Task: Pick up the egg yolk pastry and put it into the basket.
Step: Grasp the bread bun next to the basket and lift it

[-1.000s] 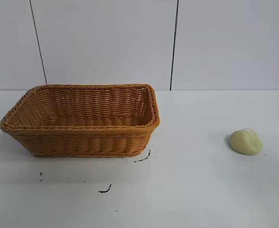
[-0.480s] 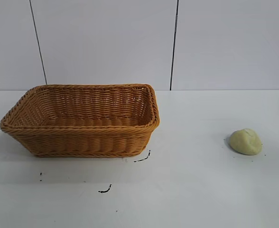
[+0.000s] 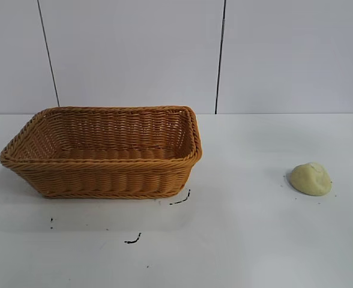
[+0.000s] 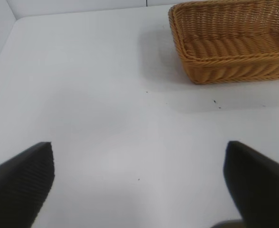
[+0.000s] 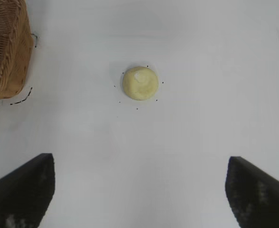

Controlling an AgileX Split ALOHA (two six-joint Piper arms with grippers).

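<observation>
Right wrist view: egg yolk pastry (image 5: 140, 83) ahead of end effector (image 5: 139, 190).

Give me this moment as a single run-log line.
egg yolk pastry: on table, ungrasped | basket: empty | right gripper: open, above table short of pastry | left gripper: open, holding nothing

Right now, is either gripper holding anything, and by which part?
Nothing is held. The egg yolk pastry lies on the table, apart from the open right gripper; the left gripper is open too.
</observation>
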